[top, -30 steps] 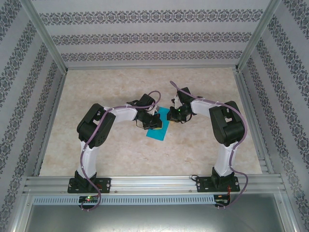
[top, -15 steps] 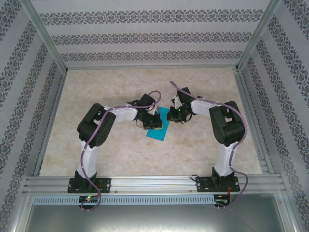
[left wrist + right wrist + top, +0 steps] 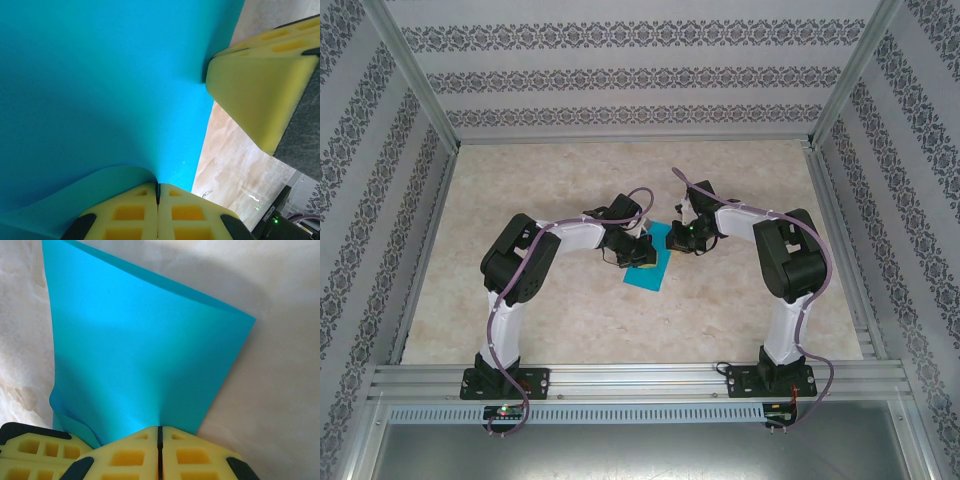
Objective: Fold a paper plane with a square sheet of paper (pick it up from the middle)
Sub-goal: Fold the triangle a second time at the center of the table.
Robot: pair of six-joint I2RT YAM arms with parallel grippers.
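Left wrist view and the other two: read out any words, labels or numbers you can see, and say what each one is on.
Black part at the lower right of the left wrist view: one line of white print, too small and blurred to read.
Square sheet of paper: plain, no writing.
Patterned walls: ornament, no letters.

**Left wrist camera: holdings around the paper**

One square sheet of paper point(image 3: 100, 90), turquoise, unmarked, spread over left and centre, lower edge curled up in a lip. At its bottom edge, left gripper point(image 3: 158, 196), yellow fingers pressed flat together, curled lip nipped in the seam. At its upper right edge, right gripper point(image 3: 260, 85), yellow block touching the paper. Right of the sheet, marbled table point(image 3: 230, 160). Further right and lower, black housing with green light point(image 3: 274, 219).
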